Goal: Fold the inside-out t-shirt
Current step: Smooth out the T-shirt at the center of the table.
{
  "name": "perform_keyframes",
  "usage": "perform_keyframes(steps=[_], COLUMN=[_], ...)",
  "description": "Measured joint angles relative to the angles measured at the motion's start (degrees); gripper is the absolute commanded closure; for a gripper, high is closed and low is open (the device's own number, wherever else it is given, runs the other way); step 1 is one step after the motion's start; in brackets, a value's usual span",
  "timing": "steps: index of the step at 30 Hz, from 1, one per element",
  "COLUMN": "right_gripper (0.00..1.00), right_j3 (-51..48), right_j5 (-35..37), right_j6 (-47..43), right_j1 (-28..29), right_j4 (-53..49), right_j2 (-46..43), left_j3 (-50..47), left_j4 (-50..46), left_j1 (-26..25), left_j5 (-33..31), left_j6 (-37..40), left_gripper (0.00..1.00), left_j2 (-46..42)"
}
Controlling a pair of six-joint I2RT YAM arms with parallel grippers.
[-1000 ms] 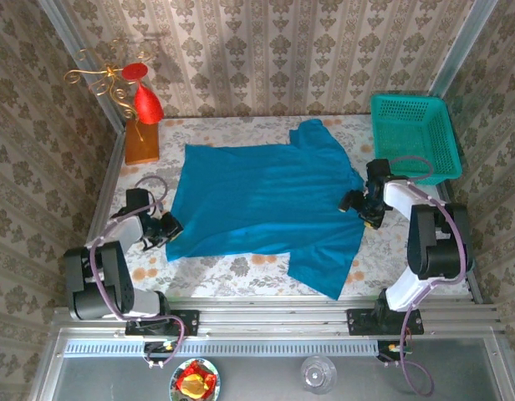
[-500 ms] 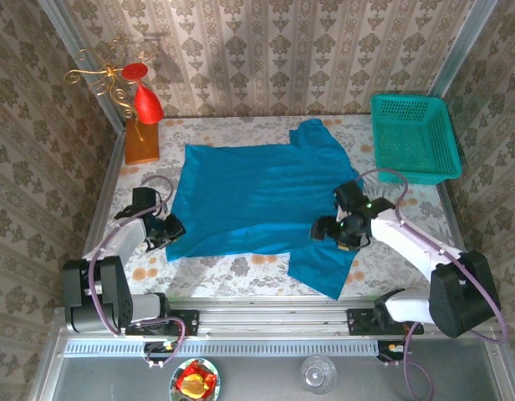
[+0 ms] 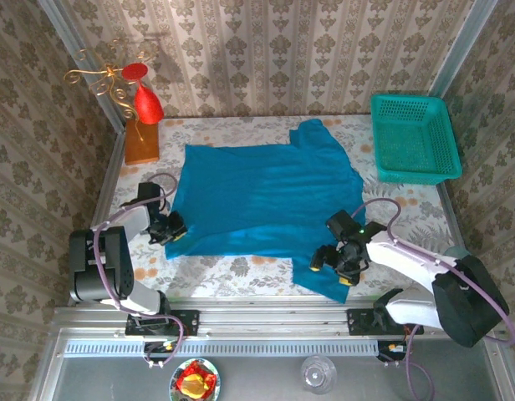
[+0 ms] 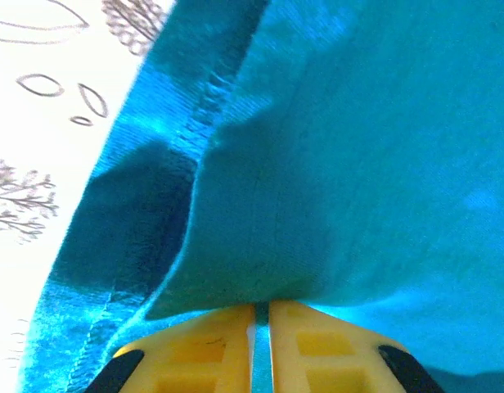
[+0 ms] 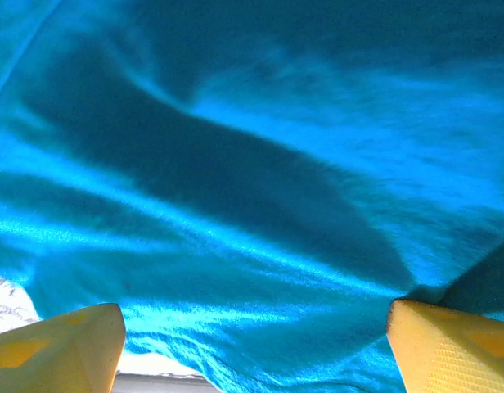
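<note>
The teal t-shirt (image 3: 257,196) lies spread flat on the flowered table (image 3: 241,266), one sleeve pointing to the back and the other toward the near edge. My left gripper (image 3: 169,227) sits at the shirt's near-left hem corner. In the left wrist view its yellow fingers (image 4: 211,344) are shut on a raised fold of the t-shirt (image 4: 358,147), with the stitched hem beside it. My right gripper (image 3: 331,264) hovers over the near sleeve. Its jaws (image 5: 254,315) stand wide open above rippled cloth (image 5: 260,164), holding nothing.
A green mesh basket (image 3: 412,138) stands at the back right corner. A wooden block with a red ornament and gold wire (image 3: 142,125) stands at the back left. Patterned walls close three sides, and a metal rail (image 3: 266,317) runs along the near edge.
My right arm has swung from the shirt's right edge near the basket toward the near edge, over the near sleeve. The left gripper has edged slightly inward, still closed on the hem.
</note>
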Motion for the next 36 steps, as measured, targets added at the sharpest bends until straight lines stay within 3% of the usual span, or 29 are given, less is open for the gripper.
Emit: perform_keyframes(steps=[8,19,30,36], right_gripper=[0.16,0.17,0.15,0.15], right_j3=[-1.7,7.5,11.5,10.0], right_j5=[5.1,6.3,2.2,0.4], right_j6=[6.3,1.5,-7.7,-9.2], right_j1=[0.0,0.0,-2.2,-10.2], right_j4=[-3.6,-5.9,4.7,6.6], right_j2=[-4.2,-5.3,10.1,13.7], left_j3=[0.0,1.1,3.4,3.5], left_j4=[-0.7,-8.2,-8.7,-6.8], left_j1=[1.0,-0.1,-3.5,-3.5], left_j5=[0.1,-6.6,-12.1,-11.5], left_j6=[0.0,1.6,4.0,4.8], left_gripper=[0.86,0.82,0.76,0.72], left_j2=[-0.9,-9.6,-2.0,-2.0])
